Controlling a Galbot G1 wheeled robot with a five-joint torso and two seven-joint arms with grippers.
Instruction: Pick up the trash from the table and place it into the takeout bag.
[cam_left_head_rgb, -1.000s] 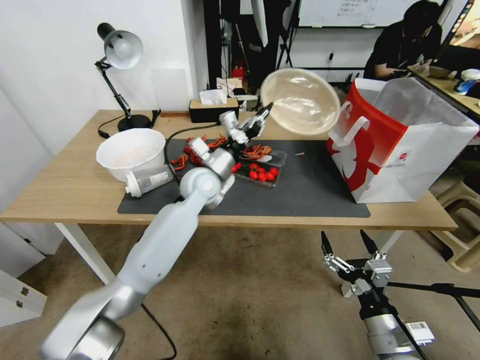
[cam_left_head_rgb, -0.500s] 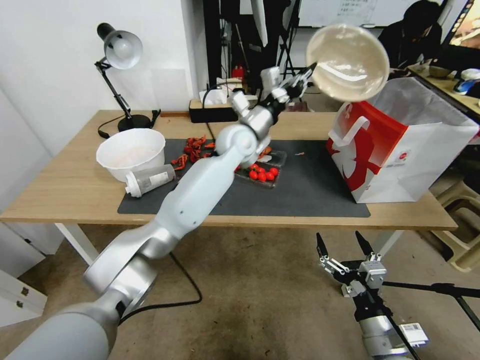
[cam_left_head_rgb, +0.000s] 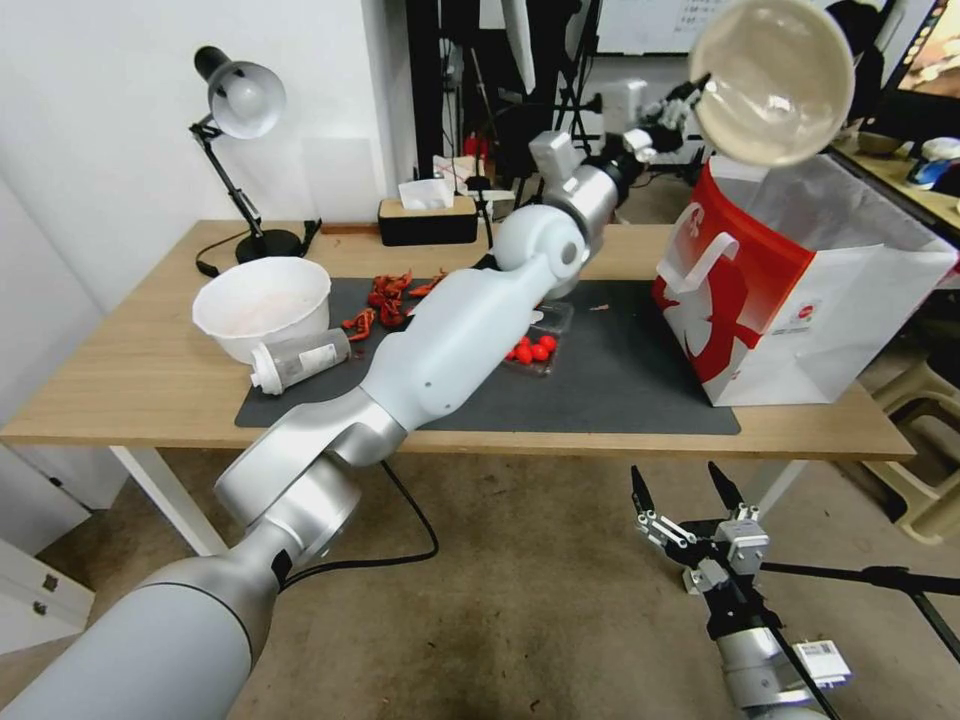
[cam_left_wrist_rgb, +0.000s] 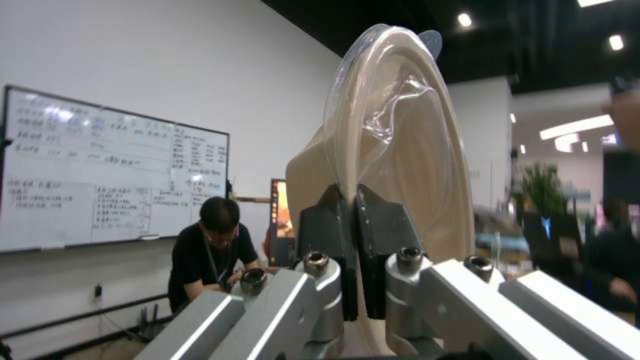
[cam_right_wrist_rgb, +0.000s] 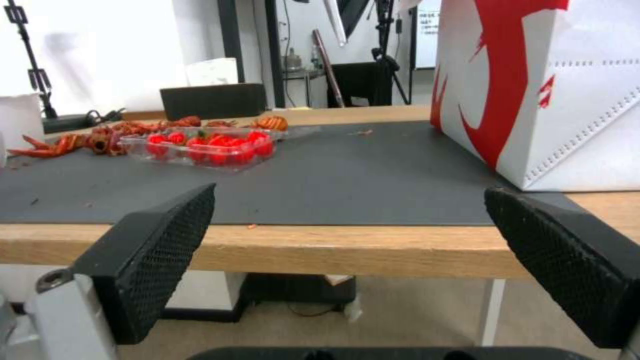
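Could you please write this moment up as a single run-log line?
left gripper: shut on beige dish rim, raised above takeout bag opening | right gripper: open, parked in front of table edge | dish not yet in bag

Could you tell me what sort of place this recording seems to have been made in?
Probably an office or lab set up for robot trials. A whiteboard covered in writing hangs on the wall, light stands crowd the back, and a desk lamp stands on the table.
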